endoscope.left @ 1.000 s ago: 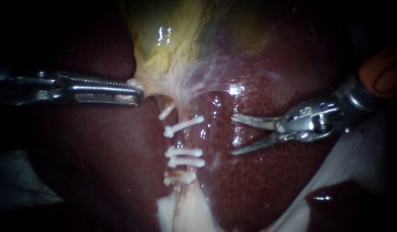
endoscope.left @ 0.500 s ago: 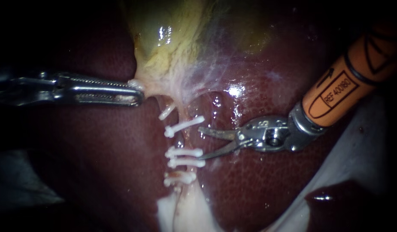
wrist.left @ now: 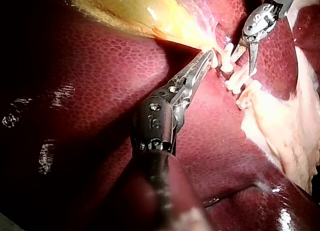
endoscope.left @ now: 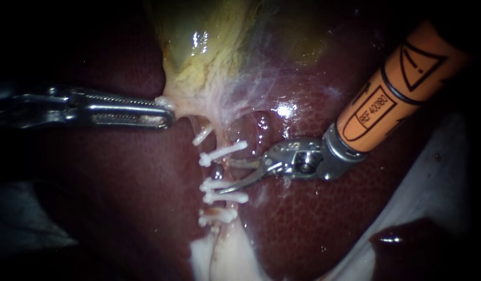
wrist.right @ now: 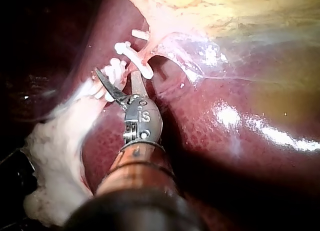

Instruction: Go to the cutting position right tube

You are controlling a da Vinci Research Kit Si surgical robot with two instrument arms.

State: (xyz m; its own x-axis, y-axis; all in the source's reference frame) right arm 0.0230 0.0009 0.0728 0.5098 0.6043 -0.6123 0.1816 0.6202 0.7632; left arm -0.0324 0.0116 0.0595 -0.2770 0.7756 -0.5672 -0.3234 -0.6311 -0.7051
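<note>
Right tube (endoscope.left: pixel 222 171) lies between right instrument's (endoscope.left: pixel 221 176) open blades, between clips (endoscope.left: pixel 223 152).

The right instrument (endoscope.left: pixel 221 177) has an orange sleeve with black outlined markings, a silver collar, a steel wrist with a round pivot screw and thin curved blades. The left instrument (endoscope.left: pixel 167 115) is bare steel, its long pincer finely toothed
</note>
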